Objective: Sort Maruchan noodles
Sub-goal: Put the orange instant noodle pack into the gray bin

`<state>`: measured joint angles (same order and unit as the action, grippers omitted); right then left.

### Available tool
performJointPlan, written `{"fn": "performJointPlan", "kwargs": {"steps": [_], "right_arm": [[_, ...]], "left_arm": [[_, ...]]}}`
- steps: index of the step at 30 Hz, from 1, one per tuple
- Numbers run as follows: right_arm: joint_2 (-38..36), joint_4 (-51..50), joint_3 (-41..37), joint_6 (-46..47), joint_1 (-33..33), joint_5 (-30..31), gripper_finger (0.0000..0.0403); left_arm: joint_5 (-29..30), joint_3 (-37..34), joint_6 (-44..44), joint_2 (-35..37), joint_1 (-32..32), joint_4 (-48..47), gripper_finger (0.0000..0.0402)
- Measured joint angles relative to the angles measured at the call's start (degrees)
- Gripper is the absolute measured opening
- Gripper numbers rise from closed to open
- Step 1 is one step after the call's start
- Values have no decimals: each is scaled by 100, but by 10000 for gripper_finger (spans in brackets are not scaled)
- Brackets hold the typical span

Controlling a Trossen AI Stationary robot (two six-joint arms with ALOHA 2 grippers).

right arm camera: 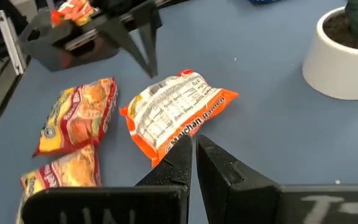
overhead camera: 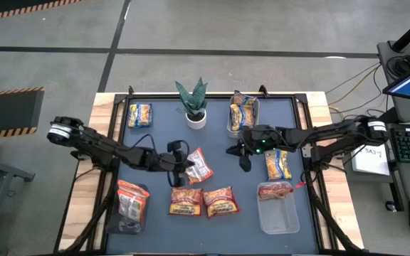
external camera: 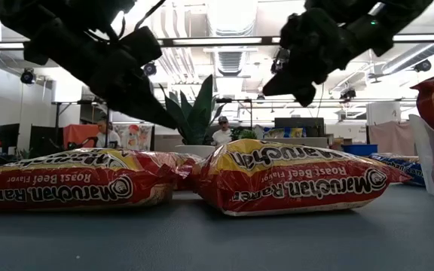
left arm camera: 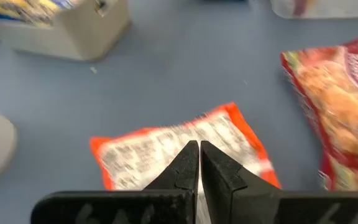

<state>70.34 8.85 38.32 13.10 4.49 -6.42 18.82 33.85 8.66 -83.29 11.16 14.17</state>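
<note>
1. Orange packet (overhead camera: pixel 199 166) label-side down mid-table, between both grippers, long axis diagonal.
2. Left gripper (overhead camera: pixel 181 162) right at its edge, fingers together, holding nothing; clearly the nearer.
3. Right gripper (overhead camera: pixel 243 154) well off toward bins, fingers together, empty.

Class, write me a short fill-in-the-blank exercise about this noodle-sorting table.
1. The left gripper is ____ and holds nothing.
2. The orange packet lies with its ____ side up.
3. The potted plant stands in a ____ pot.
4. Two packets at the table's near edge read "Roast ____ Flavor".

Missing words: shut; printed back; white; Beef
</note>
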Motion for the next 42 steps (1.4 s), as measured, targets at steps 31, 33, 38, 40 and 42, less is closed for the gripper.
{"fn": "performJointPlan", "kwargs": {"steps": [31,33,38,40,42], "right_arm": [[1726,-895,1609,1996,-22,-6,190],[1922,-887,1728,2004,-7,-6,213],[2410,-898,1992,2007,-7,-12,255],[2581,-898,2089,2007,-11,-16,267],[2731,-901,2173,2003,-11,-16,276]], "left_arm": [[169,-24,1122,-105,443,-489,0],[177,-24,1080,-105,439,-518,0],[180,-30,1177,-105,442,-705,0],[180,-76,1345,-105,456,-717,0],[180,-157,1450,-105,456,-730,0]]}}
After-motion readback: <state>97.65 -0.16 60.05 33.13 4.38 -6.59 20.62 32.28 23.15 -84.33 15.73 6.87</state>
